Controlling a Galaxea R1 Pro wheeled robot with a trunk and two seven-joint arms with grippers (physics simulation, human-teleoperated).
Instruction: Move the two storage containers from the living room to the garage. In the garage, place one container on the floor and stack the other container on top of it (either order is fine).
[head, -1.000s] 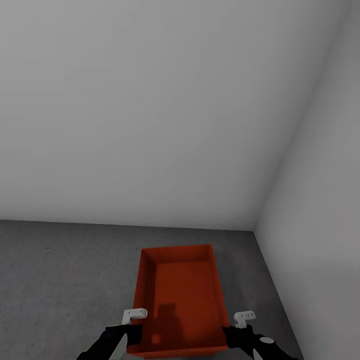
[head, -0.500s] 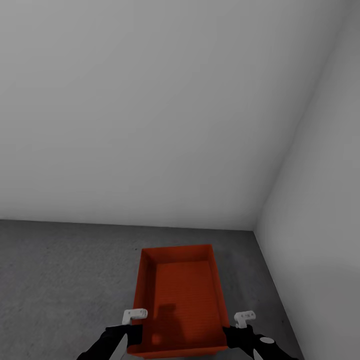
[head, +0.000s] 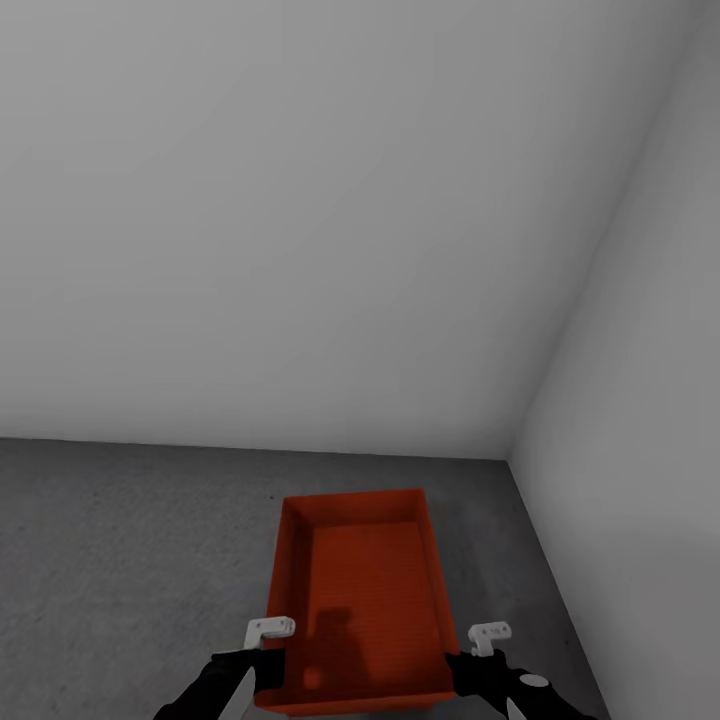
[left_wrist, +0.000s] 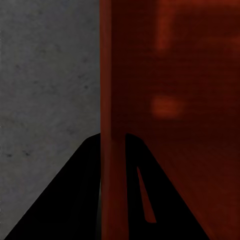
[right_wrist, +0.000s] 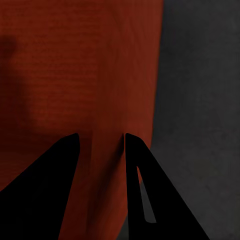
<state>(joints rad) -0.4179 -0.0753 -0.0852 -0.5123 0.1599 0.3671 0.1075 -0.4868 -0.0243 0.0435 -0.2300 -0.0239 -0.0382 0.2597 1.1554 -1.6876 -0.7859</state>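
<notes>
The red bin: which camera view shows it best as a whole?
The head view shows the red bin best: its open top, all four walls and the grey floor around it. The left wrist view shows a close piece of one side wall between the gripper's fingers; the right wrist view shows the same for the opposite wall.

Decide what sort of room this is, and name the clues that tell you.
Probably a garage or bare utility room: a dark grey speckled concrete floor, plain white-grey walls meeting in a corner, and no furnishings beyond the red-orange open-top plastic bin gripped at both sides.
</notes>
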